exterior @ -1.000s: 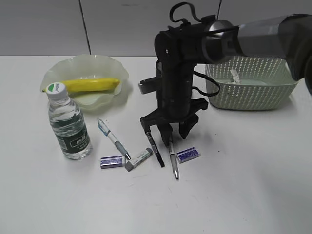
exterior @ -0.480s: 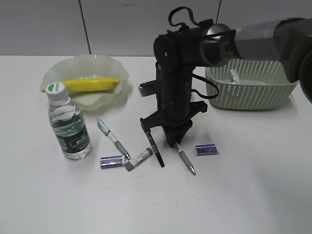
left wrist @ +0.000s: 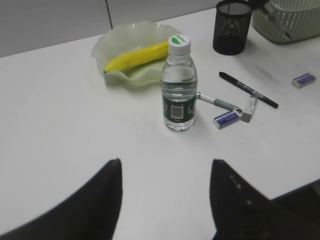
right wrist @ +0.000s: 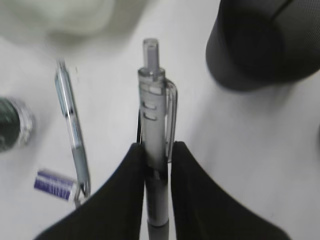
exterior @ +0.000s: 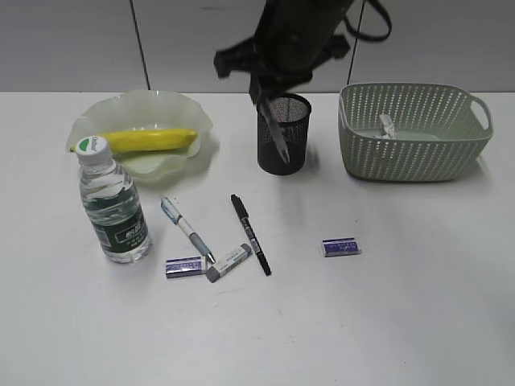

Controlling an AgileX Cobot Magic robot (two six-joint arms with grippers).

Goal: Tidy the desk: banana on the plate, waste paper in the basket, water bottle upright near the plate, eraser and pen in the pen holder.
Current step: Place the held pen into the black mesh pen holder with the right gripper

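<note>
The right arm [exterior: 294, 32] runs off the top edge above the pen holder [exterior: 283, 133], but its gripper is plainly seen there. In the right wrist view the water bottle [right wrist: 14, 125], left of the pen holder, is blurred and cut by the edge. The white scrap [exterior: 388, 125] in the basket [exterior: 414, 157] is too small to identify.

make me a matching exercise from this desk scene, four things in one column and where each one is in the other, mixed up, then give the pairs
Things
1. banana
2. water bottle
3. silver pen
4. waste paper

Places
A. inside the basket
B. clamped in the right gripper, above the pen holder
C. lying on the plate
D. standing upright on the desk, in front of the plate

Pairs: 1-C, 2-D, 3-B, 4-A
</note>
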